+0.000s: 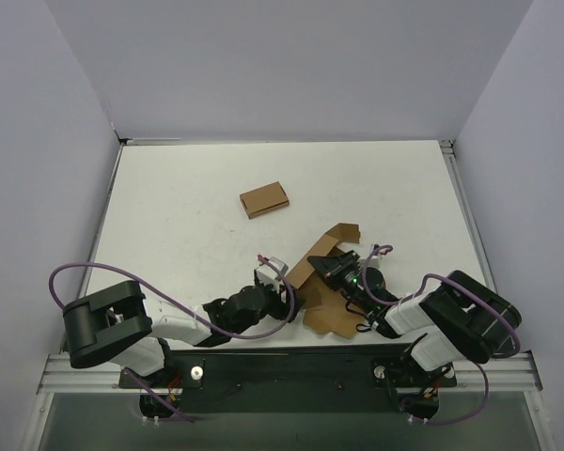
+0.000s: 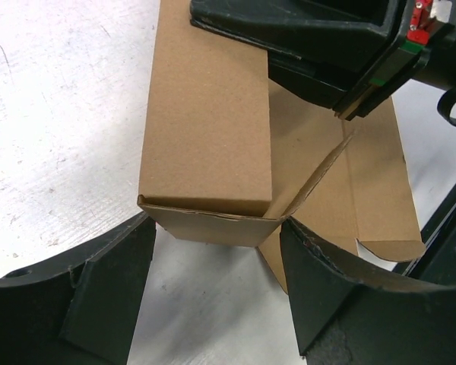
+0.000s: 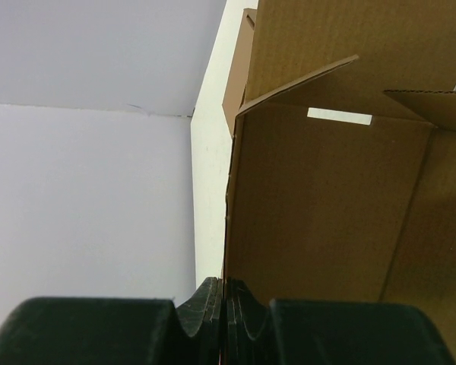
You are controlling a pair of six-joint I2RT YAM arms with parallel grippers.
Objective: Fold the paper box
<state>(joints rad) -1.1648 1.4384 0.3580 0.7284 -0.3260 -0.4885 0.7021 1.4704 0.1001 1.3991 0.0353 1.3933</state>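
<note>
Lying partly folded, the paper box (image 1: 326, 314) runs near to far.

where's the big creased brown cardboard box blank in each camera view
top external: large brown die-cut cardboard box sits lower centre-right
left wrist: box fills upper centre
right wrist: box fills the right half
shared landmark: black right tool clamped on the box's edge
</note>
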